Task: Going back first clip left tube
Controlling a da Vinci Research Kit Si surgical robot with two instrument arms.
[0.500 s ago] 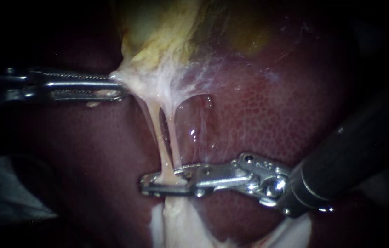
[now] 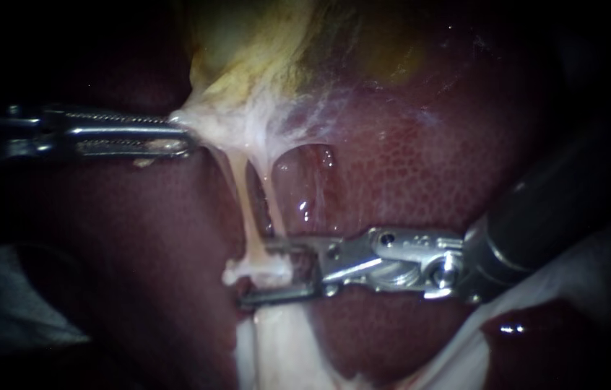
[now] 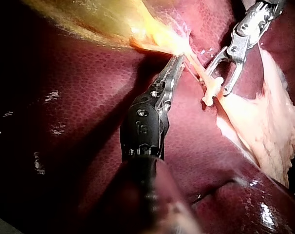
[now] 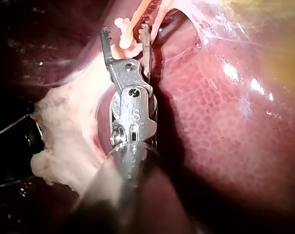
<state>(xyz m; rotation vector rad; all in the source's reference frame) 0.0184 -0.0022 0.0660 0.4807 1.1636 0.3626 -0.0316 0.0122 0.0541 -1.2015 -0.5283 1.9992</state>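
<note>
Clip (image 2: 237, 273) sits across the left tube (image 2: 246, 209), low on it, at about 7 o'clock from the middle of the endoscope view. It is a small pale piece that looks closed around the tube. The right tube (image 2: 271, 202) runs just beside the left one, at its 3 o'clock side, and carries no clip that I can see.

The right instrument (image 2: 266, 276) comes in from 3 o'clock. Its claw stands apart, 1 half above the clip and 1 below, with a gap showing. The left instrument (image 2: 183, 137) comes in from 9 o'clock, its claw clamped on the white tissue (image 2: 248, 126) under the gallbladder (image 2: 262, 43), and this pull holds both tubes taut over the liver (image 2: 406, 180).

The tube looks thin, soft, wet and easy to tear. The clip looks light and stiff, and I judge a nudge could twist or drag it along the slippery tube. So nothing here wants a fresh hold: the open claw should leave toward 3 o'clock without brushing the clip, while the only grip stays on the white tissue.
</note>
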